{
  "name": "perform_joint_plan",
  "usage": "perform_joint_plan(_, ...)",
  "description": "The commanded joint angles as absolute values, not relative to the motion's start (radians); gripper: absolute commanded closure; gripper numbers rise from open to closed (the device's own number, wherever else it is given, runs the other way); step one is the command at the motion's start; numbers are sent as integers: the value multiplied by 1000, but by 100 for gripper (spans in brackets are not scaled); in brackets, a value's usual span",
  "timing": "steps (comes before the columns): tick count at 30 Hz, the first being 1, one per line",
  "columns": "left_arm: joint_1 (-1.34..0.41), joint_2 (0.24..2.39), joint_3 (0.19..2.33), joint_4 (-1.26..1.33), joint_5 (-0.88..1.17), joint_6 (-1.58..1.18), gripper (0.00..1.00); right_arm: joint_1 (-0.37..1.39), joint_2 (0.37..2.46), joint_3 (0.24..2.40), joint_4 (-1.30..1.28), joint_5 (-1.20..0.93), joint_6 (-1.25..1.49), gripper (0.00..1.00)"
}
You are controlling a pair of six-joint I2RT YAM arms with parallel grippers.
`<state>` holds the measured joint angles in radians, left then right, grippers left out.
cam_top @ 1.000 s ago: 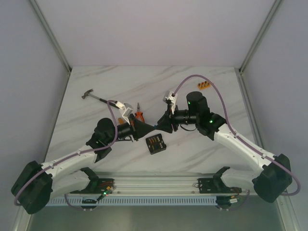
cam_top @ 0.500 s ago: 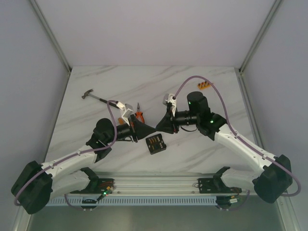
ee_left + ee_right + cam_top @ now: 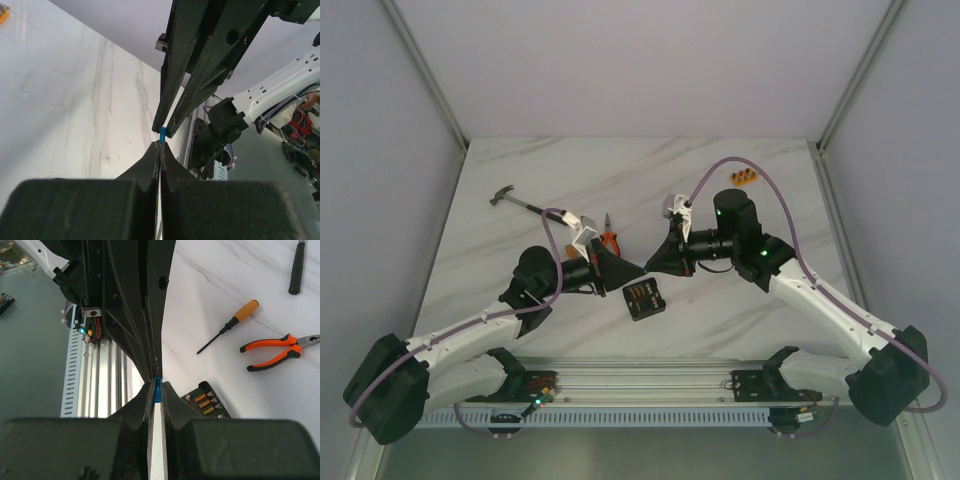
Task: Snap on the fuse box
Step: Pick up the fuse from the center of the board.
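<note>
The fuse box, a small black square box with orange and yellow fuses, lies open on the table; it also shows in the right wrist view. My left gripper and right gripper meet tip to tip just above and behind it. A small blue fuse sits between the right gripper's shut jaws. Its other end enters the tips of the left gripper, which is shut. A faint square outline, perhaps the clear lid, lies on the table.
Orange-handled pliers and a screwdriver lie behind the left gripper. A hammer is at the far left. An orange strip of fuses is at the far right. The aluminium rail runs along the near edge.
The right arm's wrist has shifted slightly right and up. The two gripper tips have stayed together over the same spot. The fuse box has not moved.
</note>
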<state>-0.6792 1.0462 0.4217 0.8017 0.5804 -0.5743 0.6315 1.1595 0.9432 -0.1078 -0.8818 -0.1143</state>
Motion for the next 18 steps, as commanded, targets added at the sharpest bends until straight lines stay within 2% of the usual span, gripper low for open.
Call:
perform_joint_plan(1,-675,1055,443,832,571,-569,95,630,1161,942,-113,-954,-131,100)
perform_joint_plan(6,-675,1068,442,756,460,-575,83,633,1164,932,-121,-845,-82,100)
perform_joint_plan(10,-674,1090,427,673,337,-626,68,657,1181,924,-153,-627,-1,100)
perform_joint_plan(18,-675,1087,386,506,135,-759,52,817,1205,934,-267,-132,150,100)
